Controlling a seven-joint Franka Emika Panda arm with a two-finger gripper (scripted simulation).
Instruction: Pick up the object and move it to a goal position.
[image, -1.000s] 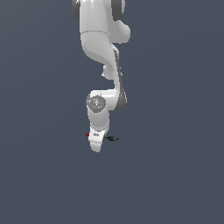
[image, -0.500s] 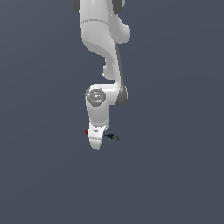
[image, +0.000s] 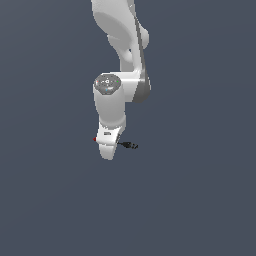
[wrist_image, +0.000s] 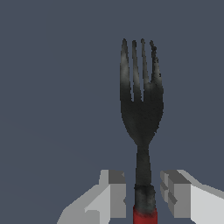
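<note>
The gripper (wrist_image: 143, 194) is closed on the fork, its two grey fingers (wrist_image: 114, 192) on either side of the fork's neck. The fork (wrist_image: 141, 113) lies between them, black tines pointing away from the wrist, red handle end at the frame's edge. In the exterior view the fork (image: 129, 145) pokes out toward the exterior view's right. Compared with a second ago, the arm (image: 120, 75) has swung slightly; the fork has moved with it. The ground (image: 200, 200) is plain dark grey-blue.
</note>
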